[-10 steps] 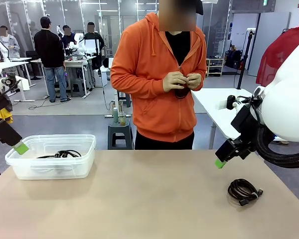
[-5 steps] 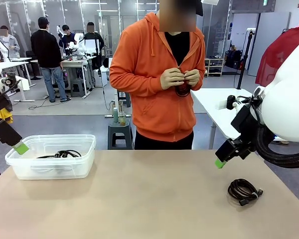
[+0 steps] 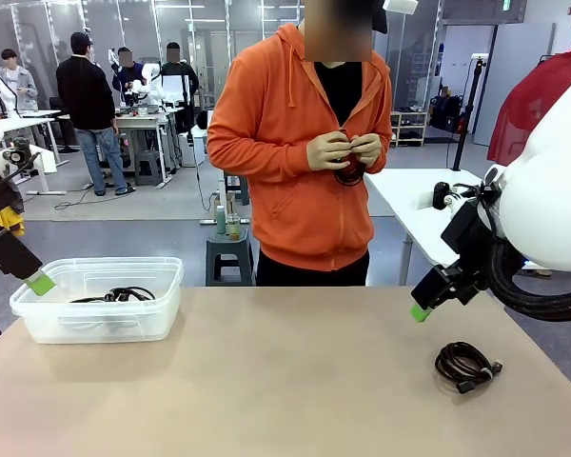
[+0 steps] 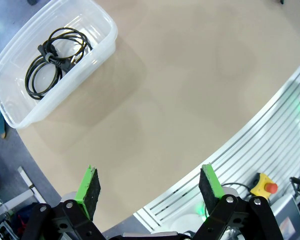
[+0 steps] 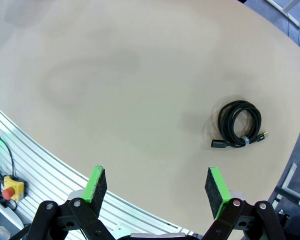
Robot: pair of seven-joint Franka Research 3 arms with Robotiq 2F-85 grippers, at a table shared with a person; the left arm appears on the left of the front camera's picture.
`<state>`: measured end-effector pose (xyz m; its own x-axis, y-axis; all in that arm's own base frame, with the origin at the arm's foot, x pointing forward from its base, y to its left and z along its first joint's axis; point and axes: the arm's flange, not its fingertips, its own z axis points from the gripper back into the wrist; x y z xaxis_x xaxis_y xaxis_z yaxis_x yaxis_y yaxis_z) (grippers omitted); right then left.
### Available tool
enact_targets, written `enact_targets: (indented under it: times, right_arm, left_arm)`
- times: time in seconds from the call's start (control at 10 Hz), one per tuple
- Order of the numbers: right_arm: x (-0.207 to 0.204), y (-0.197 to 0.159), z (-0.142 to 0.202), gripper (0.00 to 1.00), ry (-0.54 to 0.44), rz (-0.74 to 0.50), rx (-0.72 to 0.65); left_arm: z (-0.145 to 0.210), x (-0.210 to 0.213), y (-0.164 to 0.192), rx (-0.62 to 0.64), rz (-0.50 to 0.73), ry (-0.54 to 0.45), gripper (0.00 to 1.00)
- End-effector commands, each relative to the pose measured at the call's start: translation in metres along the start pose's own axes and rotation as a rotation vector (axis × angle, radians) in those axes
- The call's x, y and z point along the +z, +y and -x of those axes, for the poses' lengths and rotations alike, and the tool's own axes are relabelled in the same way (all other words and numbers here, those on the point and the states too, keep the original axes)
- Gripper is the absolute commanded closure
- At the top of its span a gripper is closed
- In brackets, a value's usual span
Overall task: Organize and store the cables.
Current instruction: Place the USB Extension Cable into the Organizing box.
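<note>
One coiled black cable (image 3: 465, 365) (image 5: 239, 124) lies on the tan table at the right. Another coiled cable (image 3: 117, 295) (image 4: 54, 59) rests inside a clear plastic bin (image 3: 38, 318) (image 4: 101, 47) at the table's left. Across the table, a person in an orange hoodie holds a third dark cable (image 3: 347, 173) at chest height in both hands. My left gripper (image 3: 40, 283) (image 4: 149, 185) hangs open just left of the bin, nothing between its green pads. Up and to the left of the loose cable, my right gripper (image 3: 420, 312) (image 5: 156, 187) hovers open and holds nothing.
A bare stretch of table (image 3: 285, 381) lies between the bin and the right-hand cable. A yellow box with a red button (image 4: 264, 186) (image 5: 8, 188) sits below the table's near edge. A white side table (image 3: 414, 205) stands behind on the right.
The person's hands shifted slightly while handling the cable. Both arms stayed still.
</note>
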<state>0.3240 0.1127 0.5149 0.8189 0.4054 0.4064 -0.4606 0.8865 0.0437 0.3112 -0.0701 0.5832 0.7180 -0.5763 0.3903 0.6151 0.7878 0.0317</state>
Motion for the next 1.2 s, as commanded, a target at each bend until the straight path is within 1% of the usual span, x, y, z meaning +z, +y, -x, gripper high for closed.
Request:
enact_targets:
  times: [0.0,0.9,1.0,1.1]
  right_arm:
    - [-0.001,-0.001,0.002,0.00,0.006,0.006,-0.008]
    - [0.000,0.000,0.000,0.00,0.000,0.000,0.000]
    - [0.003,-0.018,-0.003,0.00,0.022,0.020,-0.047]
    - [-0.004,-0.042,-0.004,0.00,0.071,0.033,-0.153]
  left_arm:
    - [-0.002,0.001,-0.001,0.001,-0.014,0.006,0.00]
    - [-0.002,0.001,-0.001,0.001,-0.014,0.006,0.00]
    - [-0.002,0.001,-0.001,0.001,-0.014,0.006,0.00]
    - [-0.002,0.001,-0.001,0.001,-0.014,0.006,0.00]
